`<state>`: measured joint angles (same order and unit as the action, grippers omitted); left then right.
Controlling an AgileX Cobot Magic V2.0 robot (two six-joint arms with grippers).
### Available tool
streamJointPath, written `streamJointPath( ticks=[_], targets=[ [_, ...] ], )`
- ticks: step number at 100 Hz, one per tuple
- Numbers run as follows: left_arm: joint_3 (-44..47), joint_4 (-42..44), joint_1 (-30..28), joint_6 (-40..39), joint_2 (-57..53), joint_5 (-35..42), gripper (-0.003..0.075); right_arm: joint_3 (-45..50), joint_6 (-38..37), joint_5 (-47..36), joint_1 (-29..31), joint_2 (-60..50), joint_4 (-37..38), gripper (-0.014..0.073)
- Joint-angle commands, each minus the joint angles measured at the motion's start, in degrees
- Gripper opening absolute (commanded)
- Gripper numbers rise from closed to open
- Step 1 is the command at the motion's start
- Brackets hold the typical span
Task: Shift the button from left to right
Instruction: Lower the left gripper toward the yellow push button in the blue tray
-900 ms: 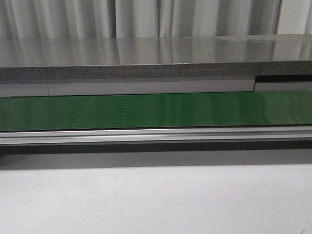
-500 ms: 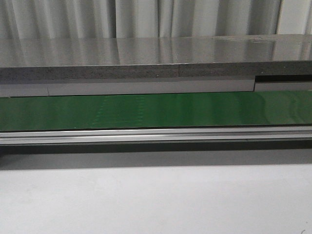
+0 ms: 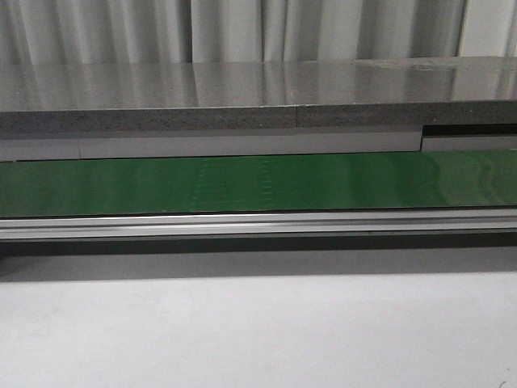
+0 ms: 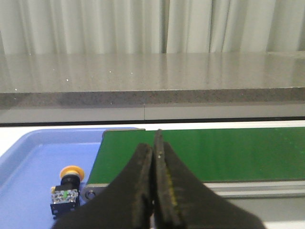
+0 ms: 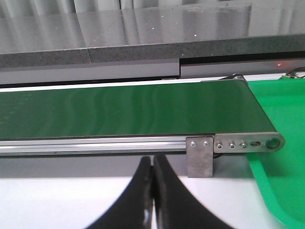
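Note:
The button [image 4: 66, 190], with a yellow-orange cap and a black body with a green mark, lies in a blue tray [image 4: 28, 162] at the left end of the green conveyor belt [image 4: 214, 152]. My left gripper [image 4: 153, 148] is shut and empty, to the right of the button and nearer the camera. My right gripper [image 5: 153, 162] is shut and empty over the white table, in front of the belt's right end [image 5: 143, 114]. Neither gripper nor the button shows in the front view.
A green tray [image 5: 281, 143] lies beyond the belt's right end. The belt [image 3: 258, 182] runs across the front view on an aluminium rail [image 3: 258, 222], with a grey counter [image 3: 258, 97] and curtains behind. A metal bracket [image 5: 200, 156] stands at the rail's right end.
A faint pale pattern on the belt has drifted to the right in the front view. Nothing else has moved.

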<state>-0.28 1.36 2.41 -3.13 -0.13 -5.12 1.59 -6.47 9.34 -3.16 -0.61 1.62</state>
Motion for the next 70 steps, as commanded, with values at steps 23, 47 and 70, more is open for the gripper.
streamJointPath(
  ticks=[23,47,70],
  targets=[
    [-13.73,-2.89,-0.18,-0.63,11.02,-5.55,-0.0020,-1.00,0.26,-4.81,0.37,-1.14,0.51,-0.0067],
    [-30.00,-2.77,-0.18,-0.63,24.52,-19.44,-0.0020,-1.00,0.26,-4.81,0.37,-1.14,0.51,-0.0067],
    [-45.39,-2.77,-0.18,-0.63,37.33,-38.79,-0.0020,-1.00,0.26,-4.81,0.37,-1.14,0.51,-0.0067]
  ],
)
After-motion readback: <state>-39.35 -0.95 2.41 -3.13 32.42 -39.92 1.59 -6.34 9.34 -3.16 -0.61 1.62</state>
